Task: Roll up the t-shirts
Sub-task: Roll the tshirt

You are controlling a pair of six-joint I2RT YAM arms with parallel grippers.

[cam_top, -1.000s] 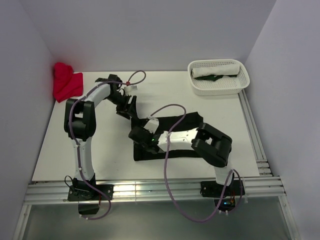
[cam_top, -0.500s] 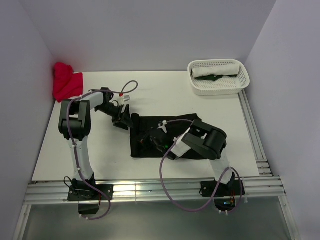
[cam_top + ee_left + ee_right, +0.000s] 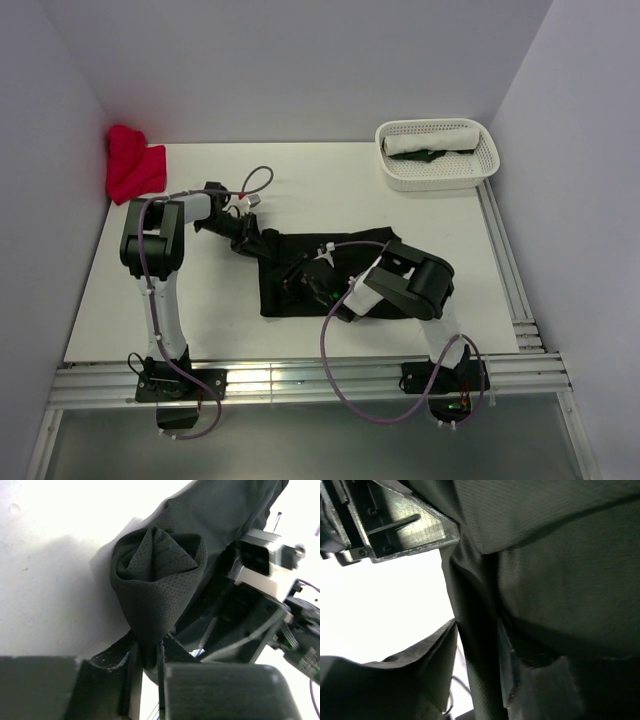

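Note:
A black t-shirt (image 3: 345,250) lies flat in the middle of the table, its left edge loosely folded up and bunched (image 3: 157,575). My left gripper (image 3: 258,243) is shut on the cloth just below that bunch (image 3: 146,655). My right gripper (image 3: 300,278) is low over the same left edge. Its fingers stand apart around an upright fold of the black cloth (image 3: 476,655), and a sliver of light shows beside one finger (image 3: 442,655). A red t-shirt (image 3: 132,165) is bunched at the far left corner. White and dark green t-shirts (image 3: 432,143) lie in the basket.
The white perforated basket (image 3: 437,172) stands at the far right by the wall. Metal rails (image 3: 300,380) run along the near edge and the right side. The two grippers are very close together, the left one's body (image 3: 395,525) filling the right wrist view's top left.
My left gripper came down from behind the shirt to its left edge and closed on the cloth. My right arm slid left along the shirt and its jaws widened.

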